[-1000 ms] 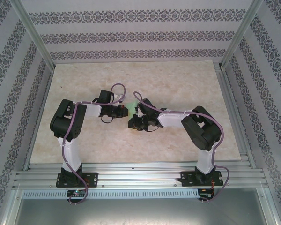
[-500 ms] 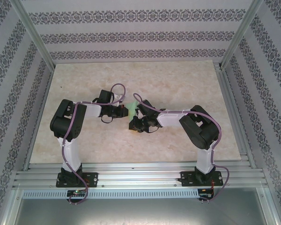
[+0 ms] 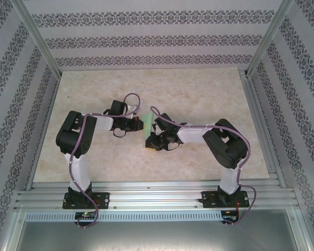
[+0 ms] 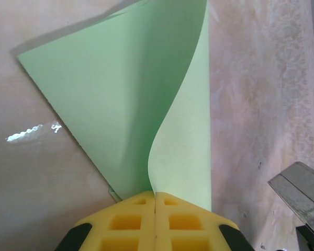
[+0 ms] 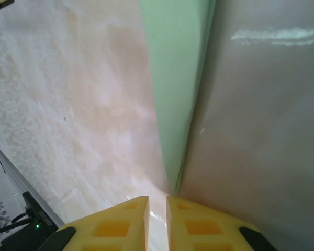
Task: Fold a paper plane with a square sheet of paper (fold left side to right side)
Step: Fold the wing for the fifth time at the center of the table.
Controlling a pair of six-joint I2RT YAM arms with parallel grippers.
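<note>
Clamping jaws on the curled square sheet of paper, left gripper risks a skewed crease if right gripper, jaws barely apart, snags the fold.

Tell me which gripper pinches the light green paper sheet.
The left gripper: its pads close on the light green paper sheet. On the right gripper they stand slightly apart, nothing between.

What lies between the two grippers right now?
The green paper: the top view shows it between the left gripper and the right gripper. In the left wrist view, the left gripper is shut on its lifted edge.
</note>
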